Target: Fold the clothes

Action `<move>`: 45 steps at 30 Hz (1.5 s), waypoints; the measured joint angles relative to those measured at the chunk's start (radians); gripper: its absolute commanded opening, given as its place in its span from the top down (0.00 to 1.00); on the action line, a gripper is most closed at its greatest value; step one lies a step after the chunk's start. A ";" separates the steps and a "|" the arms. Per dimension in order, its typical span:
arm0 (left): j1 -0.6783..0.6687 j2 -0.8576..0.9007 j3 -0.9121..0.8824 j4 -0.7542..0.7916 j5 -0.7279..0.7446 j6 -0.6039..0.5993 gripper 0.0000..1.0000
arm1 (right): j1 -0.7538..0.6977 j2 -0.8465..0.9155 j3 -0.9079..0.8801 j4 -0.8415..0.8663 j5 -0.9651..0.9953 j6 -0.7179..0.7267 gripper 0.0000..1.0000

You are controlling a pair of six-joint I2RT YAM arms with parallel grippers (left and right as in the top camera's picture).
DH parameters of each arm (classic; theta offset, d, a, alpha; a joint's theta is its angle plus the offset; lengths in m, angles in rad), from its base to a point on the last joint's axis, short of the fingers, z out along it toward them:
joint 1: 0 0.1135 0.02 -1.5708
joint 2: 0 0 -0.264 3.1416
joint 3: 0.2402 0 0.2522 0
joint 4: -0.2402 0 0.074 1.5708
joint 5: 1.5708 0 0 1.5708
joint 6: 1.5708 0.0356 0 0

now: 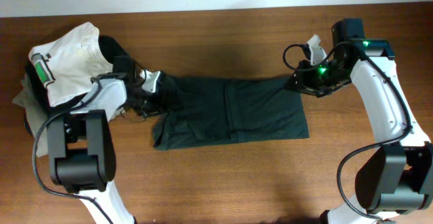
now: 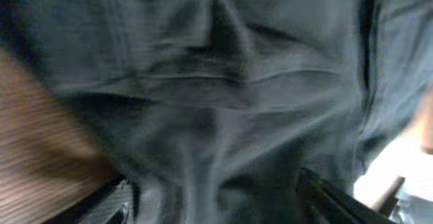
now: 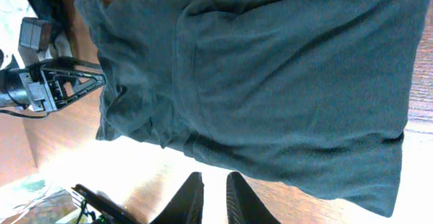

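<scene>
The dark greenish-black T-shirt (image 1: 233, 112) lies folded into a wide strip across the middle of the table, plain side up. My left gripper (image 1: 153, 88) is at its bunched left end. In the left wrist view the cloth (image 2: 223, 82) fills the blurred frame, and the fingers (image 2: 216, 200) stand wide apart with cloth between them. My right gripper (image 1: 300, 82) is at the shirt's far right corner. In the right wrist view its fingers (image 3: 213, 197) are nearly together and empty over bare wood, just off the shirt's edge (image 3: 270, 82).
A white folded shirt with a green label (image 1: 64, 61) lies at the far left on a beige garment (image 1: 19, 97). A black folded garment lies between them. The left arm also shows in the right wrist view (image 3: 47, 88).
</scene>
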 measured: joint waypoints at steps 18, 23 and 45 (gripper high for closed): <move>-0.053 0.021 0.639 -0.621 -0.241 0.011 1.00 | 0.000 0.000 0.000 -0.010 0.000 0.000 0.82; -0.323 0.021 0.623 -0.590 -0.322 0.006 1.00 | 0.000 0.000 0.000 -0.010 0.000 0.000 0.82; -0.622 0.010 0.939 -0.763 -0.679 -0.119 0.92 | 0.017 0.000 0.000 0.018 0.057 -0.001 0.64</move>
